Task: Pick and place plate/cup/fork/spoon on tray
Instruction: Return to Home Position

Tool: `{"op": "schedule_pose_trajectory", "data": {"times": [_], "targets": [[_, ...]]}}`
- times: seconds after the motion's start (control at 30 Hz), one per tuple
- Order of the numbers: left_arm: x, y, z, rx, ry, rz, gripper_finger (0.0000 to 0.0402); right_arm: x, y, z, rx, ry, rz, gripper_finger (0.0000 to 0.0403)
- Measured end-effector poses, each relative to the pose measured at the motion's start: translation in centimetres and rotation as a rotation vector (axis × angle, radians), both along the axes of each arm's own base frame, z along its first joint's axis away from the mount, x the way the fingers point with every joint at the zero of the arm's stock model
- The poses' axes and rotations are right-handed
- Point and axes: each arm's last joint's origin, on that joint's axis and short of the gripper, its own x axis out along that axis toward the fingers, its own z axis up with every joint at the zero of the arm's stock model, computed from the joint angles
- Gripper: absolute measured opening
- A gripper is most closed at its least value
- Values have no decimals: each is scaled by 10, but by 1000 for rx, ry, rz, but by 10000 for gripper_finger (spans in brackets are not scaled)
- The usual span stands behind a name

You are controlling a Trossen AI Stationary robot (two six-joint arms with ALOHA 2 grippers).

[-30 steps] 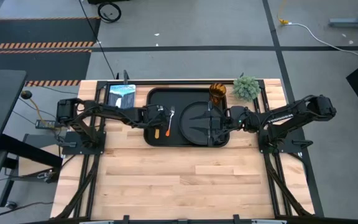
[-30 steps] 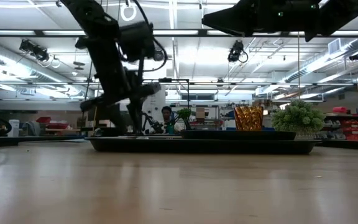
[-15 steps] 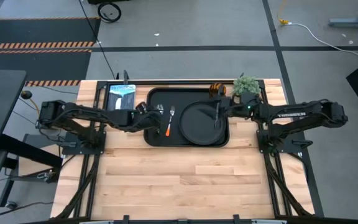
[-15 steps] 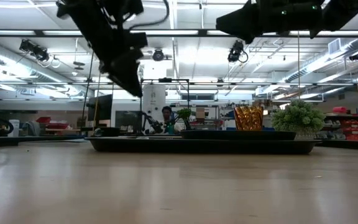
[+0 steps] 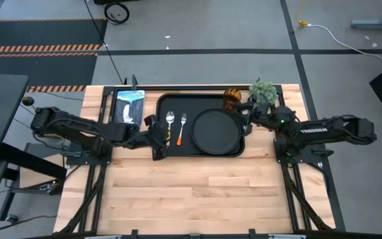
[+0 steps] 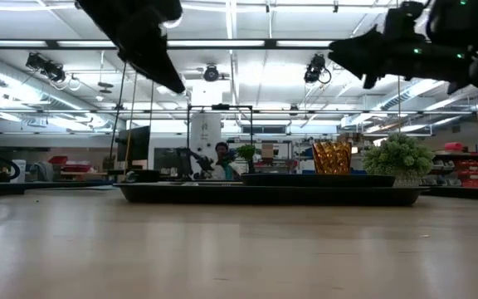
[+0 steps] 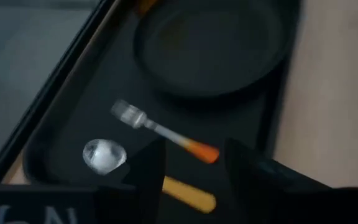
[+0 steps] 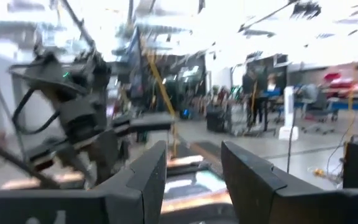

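The room was lit brightly by ceiling strip lights (image 6: 247,43), and glare was cast behind the cup (image 6: 332,156). Both wrist views were blurred; beside the plate (image 7: 213,43), the fork (image 7: 163,132) was smeared.

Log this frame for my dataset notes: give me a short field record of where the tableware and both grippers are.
tray: black, on the table's far side
plate: on tray, right part
fork: on tray, left of plate
spoon: on tray, left of fork
cup: at tray's far right corner
left gripper: open, empty, over tray's left edge
right gripper: open, empty, raised beside cup
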Motion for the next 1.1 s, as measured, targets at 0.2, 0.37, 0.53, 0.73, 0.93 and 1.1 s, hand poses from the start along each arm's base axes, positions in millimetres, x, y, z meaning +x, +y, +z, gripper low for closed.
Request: {"op": "schedule_pose_trajectory", "data": {"times": [0.2, 0.37, 0.53, 0.73, 0.93, 1.1], "targets": [[-18, -13, 16, 47, -6, -107, 172, -20, -4, -14, 55, -21, -48, 160], [-42, -15, 6, 61, -58, -161, 172, -29, -5, -22, 94, -30, -51, 160], [-65, -11, -17, -10, -115, -197, 172, -37, -6, -26, 126, -55, -45, 160], [-96, -10, -35, -111, -203, -235, 172, -40, -11, -24, 142, -84, -94, 160], [-126, -7, -42, -195, -329, -284, 172, -44, -17, -25, 199, -125, -268, 160], [-147, -5, -42, -253, -474, -318, 172, -44, -18, -25, 203, -130, -287, 160]]}}
